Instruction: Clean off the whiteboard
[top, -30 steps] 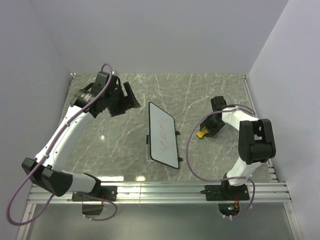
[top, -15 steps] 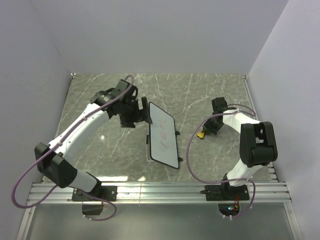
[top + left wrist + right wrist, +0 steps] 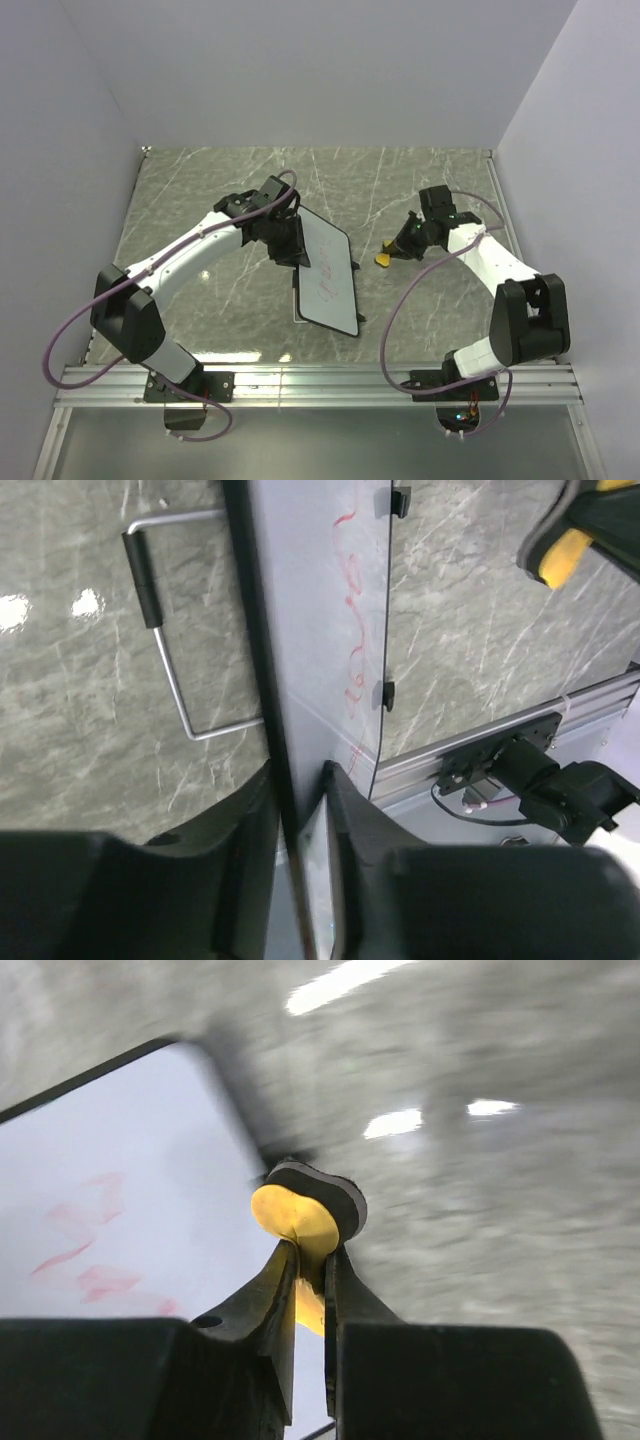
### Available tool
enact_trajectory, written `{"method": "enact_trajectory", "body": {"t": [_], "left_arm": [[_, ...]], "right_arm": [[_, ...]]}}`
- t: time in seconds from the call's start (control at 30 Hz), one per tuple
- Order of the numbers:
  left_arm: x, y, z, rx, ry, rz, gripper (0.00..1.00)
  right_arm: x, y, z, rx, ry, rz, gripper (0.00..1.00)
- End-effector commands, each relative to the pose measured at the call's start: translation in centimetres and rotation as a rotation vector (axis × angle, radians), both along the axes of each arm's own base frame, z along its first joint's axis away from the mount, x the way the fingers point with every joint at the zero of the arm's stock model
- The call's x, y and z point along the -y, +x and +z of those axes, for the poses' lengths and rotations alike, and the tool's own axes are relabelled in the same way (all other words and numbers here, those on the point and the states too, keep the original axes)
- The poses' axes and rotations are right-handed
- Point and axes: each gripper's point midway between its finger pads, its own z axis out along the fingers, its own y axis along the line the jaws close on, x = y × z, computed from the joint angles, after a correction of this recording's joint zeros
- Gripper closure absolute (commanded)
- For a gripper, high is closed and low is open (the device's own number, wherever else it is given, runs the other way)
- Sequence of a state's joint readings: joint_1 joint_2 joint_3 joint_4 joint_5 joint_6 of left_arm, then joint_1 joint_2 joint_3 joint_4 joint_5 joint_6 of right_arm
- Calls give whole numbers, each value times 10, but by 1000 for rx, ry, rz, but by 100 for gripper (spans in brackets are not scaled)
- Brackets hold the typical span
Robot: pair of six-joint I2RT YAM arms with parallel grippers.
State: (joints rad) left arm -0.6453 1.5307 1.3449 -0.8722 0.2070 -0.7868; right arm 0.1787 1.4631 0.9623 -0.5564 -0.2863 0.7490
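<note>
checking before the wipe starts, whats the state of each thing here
whiteboard: standing tilted on the table, red scribbles on it, far corner gripped
eraser: held off the table, to the right of the whiteboard
left fingers: shut on the whiteboard's edge
right fingers: shut on the eraser

Left arm (image 3: 185, 255): white tubular links, black joint housings, black wrist block.
Right arm (image 3: 490, 262): same build, with a bulky black elbow housing.
Left gripper (image 3: 300, 778) and right gripper (image 3: 312, 1255): matte black, two tapering fingers each.
Purple cable (image 3: 384, 335): one per arm, hanging in a loose loop outside the links.
Bases (image 3: 185, 385): black brackets, bolted down.
</note>
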Motion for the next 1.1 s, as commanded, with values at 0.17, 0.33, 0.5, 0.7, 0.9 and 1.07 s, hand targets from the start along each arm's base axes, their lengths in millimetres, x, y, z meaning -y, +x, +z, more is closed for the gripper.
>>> {"method": "enact_trajectory", "body": {"t": [0.17,0.33,0.5,0.7,0.9,1.07], "left_arm": [[-2,12,-20,11,108,6,90],[-3,5,-32,-4,145,2,100],[-2,-3,-43,-26,165,-12,100],[3,-10,-46,-34,175,-27,100],[10,-14,-45,-37,182,-46,100],[14,-15,-42,-42,193,-64,100]], "right_arm": [[-106,10,101,203,352,276,100],[-155,17,101,162,448,322,100],[-180,32,99,140,458,351,100],[-186,40,88,126,445,342,100],[-174,31,32,53,348,332,100],[-158,13,-28,-56,248,333,100]]}}
